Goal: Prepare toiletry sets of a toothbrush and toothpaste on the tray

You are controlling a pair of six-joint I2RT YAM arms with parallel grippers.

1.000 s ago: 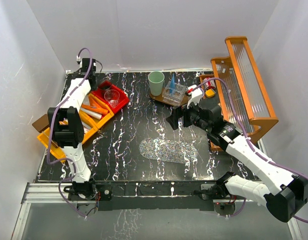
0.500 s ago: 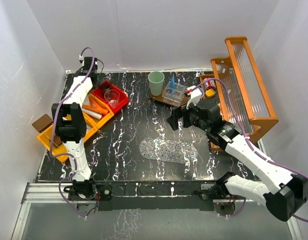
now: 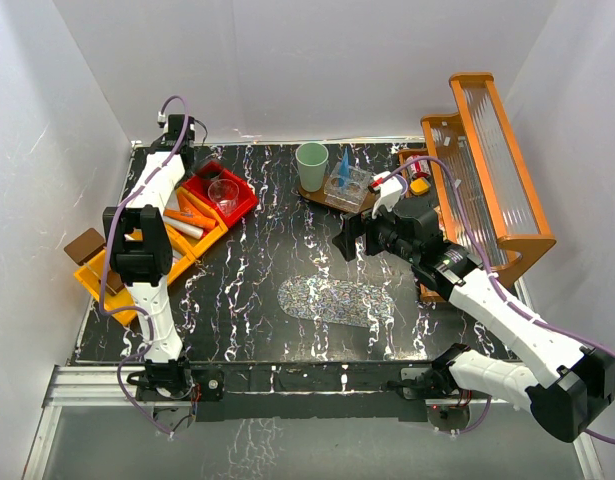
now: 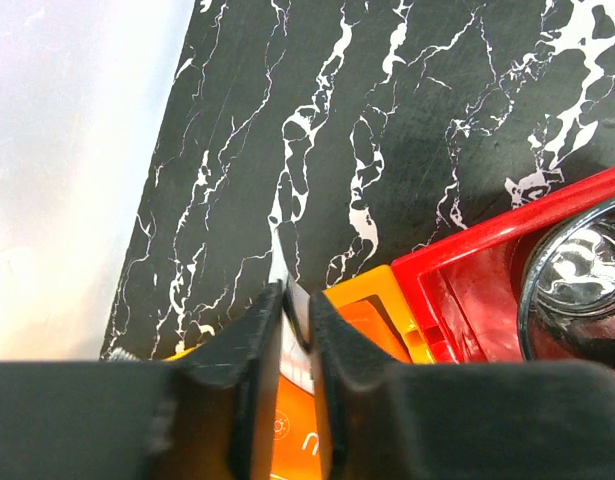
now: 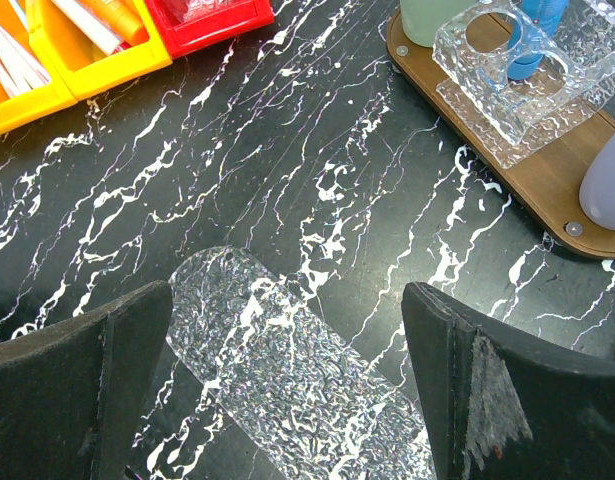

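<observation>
In the left wrist view my left gripper (image 4: pixel 297 305) is shut on the white crimped end of an orange toothpaste tube (image 4: pixel 287 430), above the corner of the orange bin (image 4: pixel 372 315). From above, its fingers are hidden under the arm. More orange tubes (image 3: pixel 192 210) lie in that bin, and pale toothbrushes in the next orange bin. A clear glass cup (image 3: pixel 224 192) stands in the red bin (image 3: pixel 242 205). The wooden tray (image 5: pixel 547 190) holds a green cup (image 3: pixel 311 160), a clear holder (image 5: pixel 547 85) with a blue tube (image 3: pixel 344 163), and a lilac cup (image 5: pixel 607 180). My right gripper (image 5: pixel 287 300) is open and holds nothing.
A clear textured oval plate (image 3: pixel 337 300) lies mid-table under the right gripper. An orange rack (image 3: pixel 497 170) lines the right edge. A brown block (image 3: pixel 85 245) and another orange bin (image 3: pixel 102 280) sit at the left edge, close to the wall.
The left arm's elbow has swung upright, uncovering the brown block, and has held still for the last half second. The right gripper has stayed in place.
</observation>
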